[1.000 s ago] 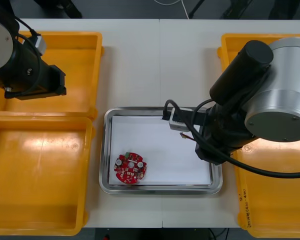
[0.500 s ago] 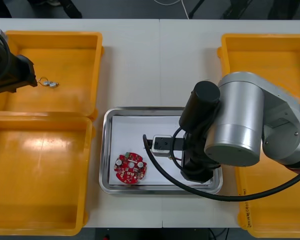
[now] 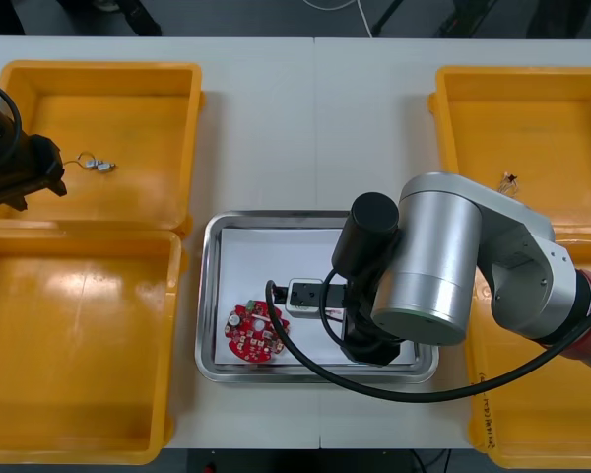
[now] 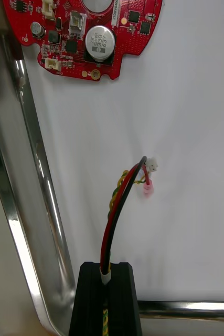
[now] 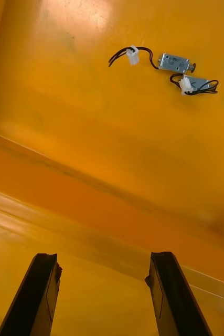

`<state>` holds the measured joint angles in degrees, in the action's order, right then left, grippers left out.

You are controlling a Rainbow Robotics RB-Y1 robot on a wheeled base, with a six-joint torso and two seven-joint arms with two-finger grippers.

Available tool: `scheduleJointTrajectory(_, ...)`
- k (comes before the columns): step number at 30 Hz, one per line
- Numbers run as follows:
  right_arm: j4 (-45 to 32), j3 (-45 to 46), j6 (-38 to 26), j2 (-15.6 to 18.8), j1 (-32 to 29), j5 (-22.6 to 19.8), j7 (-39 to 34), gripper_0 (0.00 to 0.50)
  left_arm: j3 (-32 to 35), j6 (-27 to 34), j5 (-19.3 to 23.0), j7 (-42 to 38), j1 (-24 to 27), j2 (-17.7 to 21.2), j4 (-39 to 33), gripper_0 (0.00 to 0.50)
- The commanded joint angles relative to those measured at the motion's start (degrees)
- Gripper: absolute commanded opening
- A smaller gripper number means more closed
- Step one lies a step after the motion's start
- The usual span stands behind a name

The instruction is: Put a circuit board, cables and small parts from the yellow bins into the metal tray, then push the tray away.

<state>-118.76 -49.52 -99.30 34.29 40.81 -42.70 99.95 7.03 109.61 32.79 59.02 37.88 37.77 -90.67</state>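
Observation:
My right gripper (image 4: 105, 273) is shut on a red and yellow cable (image 4: 118, 210), whose white connector end hangs just over the white inside of the metal tray (image 4: 35, 184). A round red circuit board (image 4: 85, 37) lies in the tray beyond the cable. In the front view my right arm (image 3: 433, 266) covers the right half of the tray (image 3: 213, 296), with the circuit board (image 3: 256, 332) at the tray's near left. My left gripper (image 5: 103, 257) is open over the far left bin, short of two small metal parts (image 5: 176, 63) with black wires.
The small metal parts (image 3: 98, 165) lie in the far left yellow bin (image 3: 128, 79). The near left bin (image 3: 79, 345) looks bare. A small dark item (image 3: 510, 178) lies in the far right bin (image 3: 532, 108). My left arm (image 3: 10, 163) is at the table's left edge.
My right arm swung left from the right bins over the tray and brought the cable down near the board. My left arm drew back to the left, uncovering the small metal parts.

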Motion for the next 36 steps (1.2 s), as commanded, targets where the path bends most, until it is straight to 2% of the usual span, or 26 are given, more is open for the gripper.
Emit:
scheduleJointTrajectory(1, 0.5, -2.7, 2.5, -1.2, -1.0, 3.2, 2.8, 0.0, 0.4, 0.4, -1.7, 4.7, 4.5, 2.2, 1.1, 0.5)
scheduleJointTrajectory(4, 0.5, -4.2, 3.4, -1.2, -1.3, 5.4, 2.6, 0.0, 0.4, 0.4, -2.2, 4.9, 6.0, 2.2, 3.2, 0.5)
scheduleJointTrajectory(10, 2.6, -5.3, 5.4, -1.2, -2.1, 5.1, 2.8, 0.0, 0.4, -2.2, -3.1, 5.5, 7.8, 2.2, 6.7, 0.5)
scheduleJointTrajectory(15, 2.8, -6.6, 7.9, -1.2, -3.5, 7.5, 2.7, 0.0, 0.4, -5.3, -3.3, 6.2, 8.0, 2.2, 7.3, 0.5)
scheduleJointTrajectory(23, 2.8, -6.6, 7.9, -1.8, -3.8, 9.4, 2.7, 0.006, 0.4, -9.2, -3.7, 7.2, 8.0, 2.2, 7.4, 0.5)
scheduleJointTrajectory(24, 2.8, -6.6, 7.9, -1.8, -3.8, 9.4, 2.6, 0.03, 0.4, -9.3, -3.6, 7.2, 8.0, 2.2, 7.4, 0.5)
scheduleJointTrajectory(25, 2.8, -6.6, 7.9, -1.8, -3.8, 9.5, 2.7, 0.125, 0.4, -9.6, -3.6, 7.3, 8.0, 2.2, 7.6, 0.5)
scheduleJointTrajectory(26, 2.8, -6.6, 7.9, -1.8, -3.8, 9.7, 2.8, 0.269, 0.4, -9.7, -3.6, 7.5, 8.3, 2.2, 8.1, 0.5)
scheduleJointTrajectory(27, 2.8, -6.6, 7.9, -1.8, -3.8, 9.7, 2.7, 0.343, 0.4, -9.7, -3.7, 7.6, 8.4, 2.2, 8.5, 0.5)
scheduleJointTrajectory(28, 2.8, -6.6, 7.9, -1.9, -3.8, 10.3, 2.7, 0.5, 0.4, -9.7, -3.7, 7.9, 9.2, 2.2, 9.6, 0.5)
scheduleJointTrajectory(36, 2.8, -6.6, 8.4, -2.6, -3.8, 11.5, 2.3, 0.5, 0.3, -10.5, -4.0, 9.7, 14.1, 2.2, 17.6, 0.5)
